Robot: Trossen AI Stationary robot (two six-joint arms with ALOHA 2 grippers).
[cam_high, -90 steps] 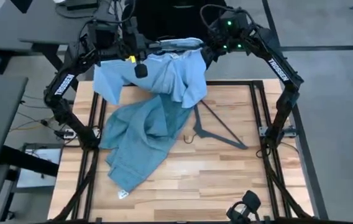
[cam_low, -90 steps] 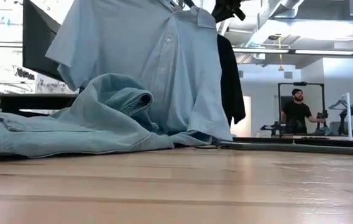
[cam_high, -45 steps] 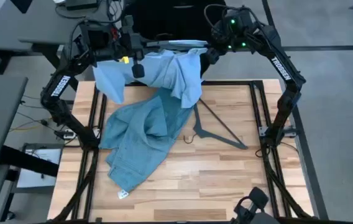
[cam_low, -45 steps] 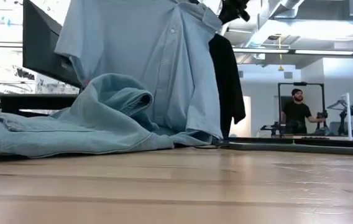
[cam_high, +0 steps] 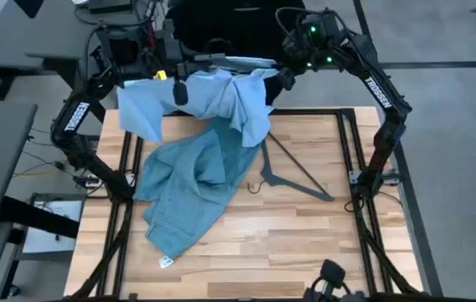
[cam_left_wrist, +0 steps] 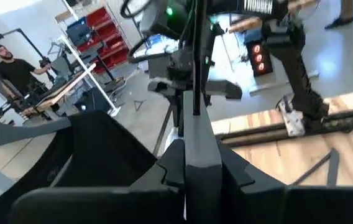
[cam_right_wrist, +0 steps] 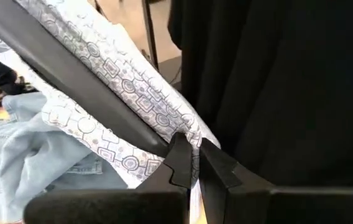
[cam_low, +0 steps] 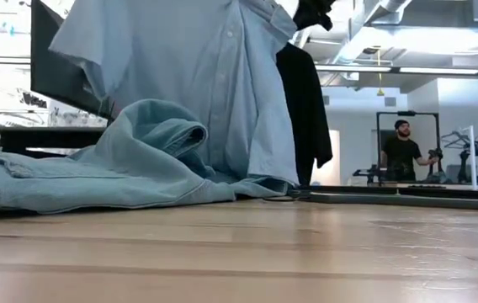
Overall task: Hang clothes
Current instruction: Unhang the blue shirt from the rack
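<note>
Carrying the pale button shirt above the far edge of the worktop, we have both arms raised and working together: the left gripper has its fingers pressed together on a thin dark rod that looks like the hanger hook, and the right gripper pinches the patterned inner collar cloth beside the dark hanger bar. The black t-shirt already hangs just behind the shirt past the far edge, so we judge the step in hand is getting the shirt's hanger up beside it. To do that well we should keep both grips level so the hanger does not tilt and shed a shoulder, lift until the hem clears the jeans, which lie heaped along the left side of the worktop with the hem touching them, and let go only once the hook has seated. A spare hanger lies on the wood right of the jeans, presumably for them. White lettering on the right arm reads TROSSEN; the left arm's lettering reads the same.
</note>
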